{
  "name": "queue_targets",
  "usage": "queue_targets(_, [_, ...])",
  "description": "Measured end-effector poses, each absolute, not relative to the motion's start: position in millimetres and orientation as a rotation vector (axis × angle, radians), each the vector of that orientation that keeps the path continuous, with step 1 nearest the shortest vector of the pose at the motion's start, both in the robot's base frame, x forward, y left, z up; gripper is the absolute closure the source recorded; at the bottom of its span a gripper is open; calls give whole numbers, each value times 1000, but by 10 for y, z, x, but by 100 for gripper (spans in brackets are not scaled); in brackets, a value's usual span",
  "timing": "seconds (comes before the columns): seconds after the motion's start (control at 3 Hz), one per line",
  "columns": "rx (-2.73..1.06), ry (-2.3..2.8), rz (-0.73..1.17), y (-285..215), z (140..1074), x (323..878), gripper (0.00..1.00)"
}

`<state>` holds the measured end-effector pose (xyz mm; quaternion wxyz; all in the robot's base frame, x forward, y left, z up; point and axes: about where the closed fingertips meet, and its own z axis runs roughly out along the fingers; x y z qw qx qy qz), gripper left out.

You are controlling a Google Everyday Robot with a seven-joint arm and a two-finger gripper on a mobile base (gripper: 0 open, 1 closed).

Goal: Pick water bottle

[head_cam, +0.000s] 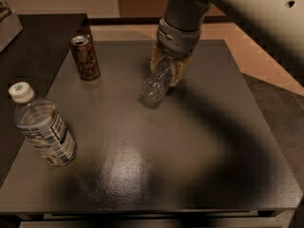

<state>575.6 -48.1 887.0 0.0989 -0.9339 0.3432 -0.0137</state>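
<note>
The water bottle (pixel 157 83) is small, clear and ribbed. It hangs tilted at the back middle of the dark table (pixel 190 141), its base pointing down-left and close above the tabletop. My gripper (pixel 169 66) comes down from the arm at the top and is shut on the bottle's upper part. Its tan fingers (pixel 182 70) stand on either side of the bottle. The bottle's neck, cap and label band are hidden between the fingers.
A larger bottle (pixel 42 127) with a white cap and a blue-white label stands at the table's left edge. A brown drink can (pixel 85 57) stands at the back left. A second dark surface (pixel 33 37) adjoins on the left. The arm (pixel 247 13) crosses the top right.
</note>
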Motion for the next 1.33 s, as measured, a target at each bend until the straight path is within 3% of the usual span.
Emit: queue_targets(1.33, [-2592, 967, -215, -494, 9792, 5732, 100])
